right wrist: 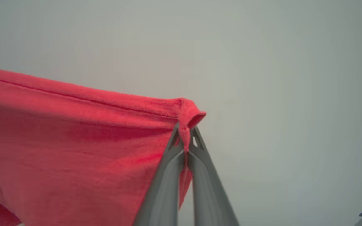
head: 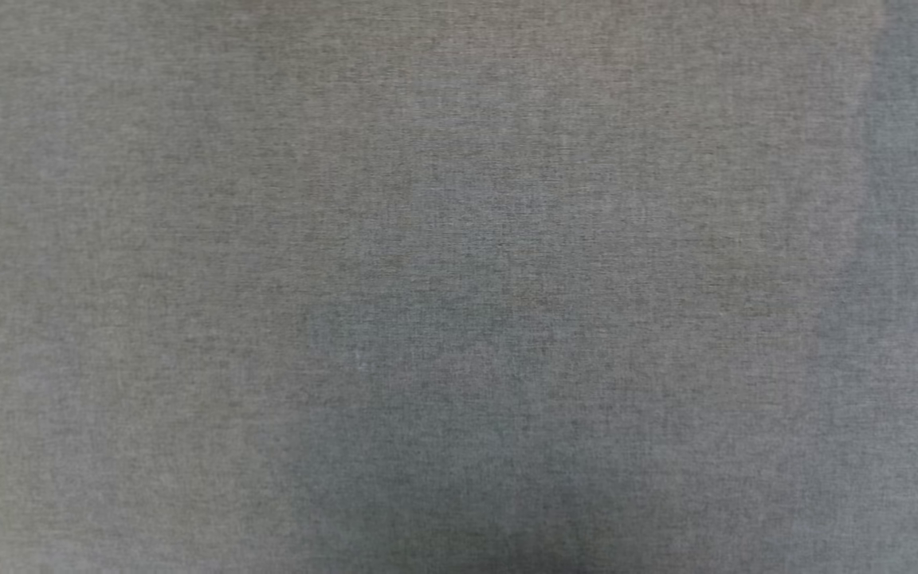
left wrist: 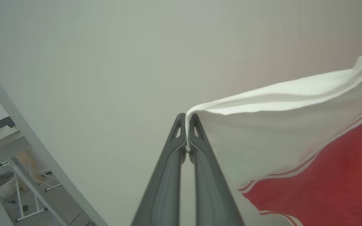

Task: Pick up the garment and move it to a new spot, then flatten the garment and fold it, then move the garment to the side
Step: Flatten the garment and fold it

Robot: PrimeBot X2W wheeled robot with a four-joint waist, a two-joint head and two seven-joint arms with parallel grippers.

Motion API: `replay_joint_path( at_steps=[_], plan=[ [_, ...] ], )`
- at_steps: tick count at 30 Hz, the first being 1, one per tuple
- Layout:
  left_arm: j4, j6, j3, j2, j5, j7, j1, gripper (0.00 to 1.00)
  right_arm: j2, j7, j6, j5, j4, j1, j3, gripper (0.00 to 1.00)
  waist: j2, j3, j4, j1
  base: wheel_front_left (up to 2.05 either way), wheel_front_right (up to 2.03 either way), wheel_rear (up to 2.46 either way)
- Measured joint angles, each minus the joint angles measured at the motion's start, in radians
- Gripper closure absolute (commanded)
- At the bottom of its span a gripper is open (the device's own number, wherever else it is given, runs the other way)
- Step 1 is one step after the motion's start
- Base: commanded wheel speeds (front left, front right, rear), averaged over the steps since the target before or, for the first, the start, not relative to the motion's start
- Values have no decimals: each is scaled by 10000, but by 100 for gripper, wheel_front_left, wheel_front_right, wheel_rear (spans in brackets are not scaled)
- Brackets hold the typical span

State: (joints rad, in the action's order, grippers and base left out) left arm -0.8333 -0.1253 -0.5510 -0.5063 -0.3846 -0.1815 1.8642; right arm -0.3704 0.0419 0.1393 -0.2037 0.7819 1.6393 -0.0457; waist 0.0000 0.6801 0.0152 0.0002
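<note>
Grey woven surface [head: 459, 287] lay beneath my head camera. I recorded my left hand [left wrist: 186, 117] clamped tight on the white sleeve edge [left wrist: 262, 97] of the garment [left wrist: 325, 175]. My right hand [right wrist: 186, 128] was clamped on a bunched red corner [right wrist: 191, 116]. The garment hung from each hand in the air, against a pale wall [right wrist: 262, 62].

left tool [left wrist: 187, 124]: fingers closed, pinching garment [left wrist: 294, 141] | right tool [right wrist: 186, 131]: fingers closed, pinching garment
</note>
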Motion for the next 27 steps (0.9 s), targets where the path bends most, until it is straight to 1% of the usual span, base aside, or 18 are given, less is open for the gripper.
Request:
replay_joint_path(
  at_steps=[6,10,13,14,16,21,27],
  plan=[
    [-82,-25,-318,704,-773,-533,-2828,100,-58,619,-4,-719,539,-1611,-769,100,0,-423,256,0,0,0,0],
    [330,-25,-431,938,-1181,-658,-4765,100,-102,903,-4,-1473,564,-2954,-1394,100,0,-948,379,-2,0,0,0],
    [819,-8,-499,1030,-1484,-667,-6283,100,-203,961,-6,-2107,391,-4161,-1931,100,0,-1420,465,-2,0,0,0],
    [1446,171,-569,1041,-1657,-731,-7759,100,-378,978,-6,-2763,71,-5425,-2389,100,0,-1943,554,-3,0,0,0],
    [1906,337,-671,988,-1753,-648,-8768,100,-516,928,-6,-3258,-230,-6304,-2663,100,0,-2328,612,-3,0,0,0],
    [3133,757,-951,706,-2251,163,-11134,100,-819,648,-6,-4297,-909,-8246,-3120,100,0,-3229,719,-3,0,0,0],
    [4961,1492,-1156,-75,-2869,1120,-13885,100,-1049,134,-6,-5287,-1684,-10253,-3482,100,0,-4268,805,-3,0,0,0]
  ],
)
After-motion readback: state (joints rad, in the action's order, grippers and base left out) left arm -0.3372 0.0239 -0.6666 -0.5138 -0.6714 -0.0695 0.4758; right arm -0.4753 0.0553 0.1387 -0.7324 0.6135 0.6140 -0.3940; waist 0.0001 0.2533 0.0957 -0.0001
